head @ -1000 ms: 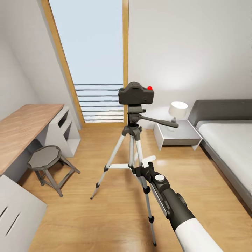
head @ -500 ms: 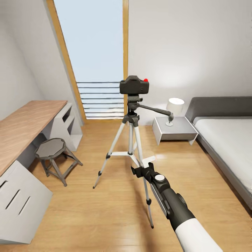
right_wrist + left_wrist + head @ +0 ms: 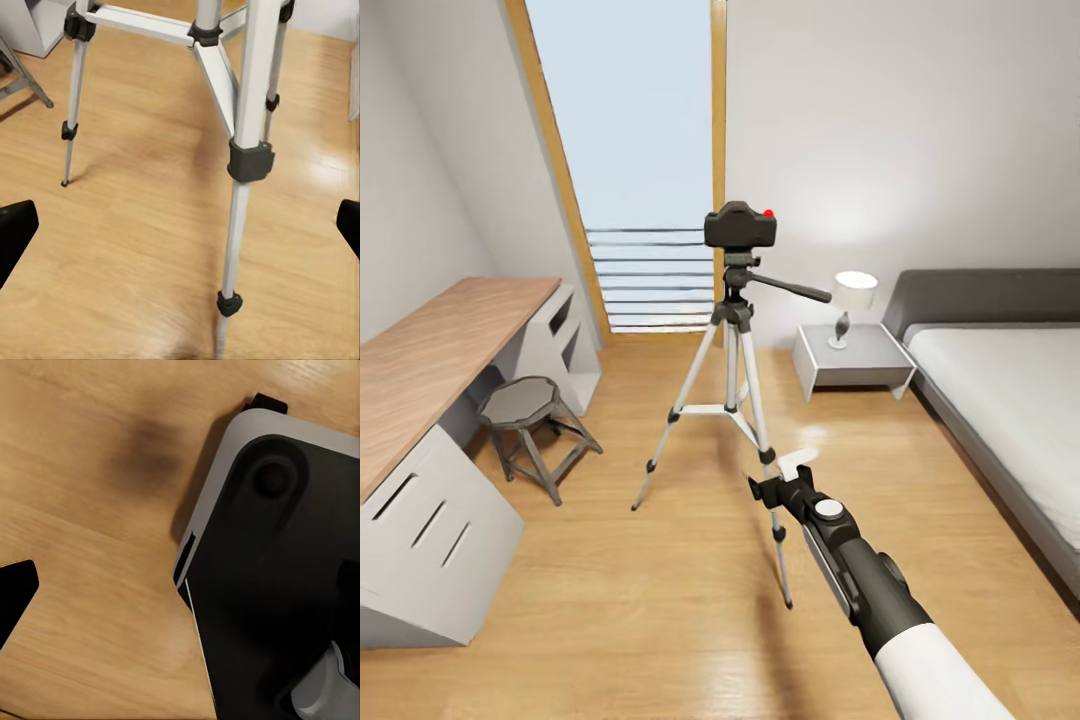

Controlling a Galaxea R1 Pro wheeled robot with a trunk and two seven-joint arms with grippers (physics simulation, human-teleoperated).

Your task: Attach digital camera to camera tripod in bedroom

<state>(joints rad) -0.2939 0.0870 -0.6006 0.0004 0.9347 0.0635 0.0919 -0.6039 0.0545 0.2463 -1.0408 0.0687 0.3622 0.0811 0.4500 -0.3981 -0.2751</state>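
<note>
My right arm reaches fwd at 5 o'clock in the head view. My right gripper has its fingers spread wide w/ nothing between them, aimed at floor by the near leg. My left gripper: one fingertip shows over wood floor beside my base; can't tell if it's open or closed. Camera tripod stands mid-room at 12. Digital camera sits on its head, upright. Stool and desk at 9–10, nightstand w/ lamp at 1, bed at 2–3. Window behind.
</note>
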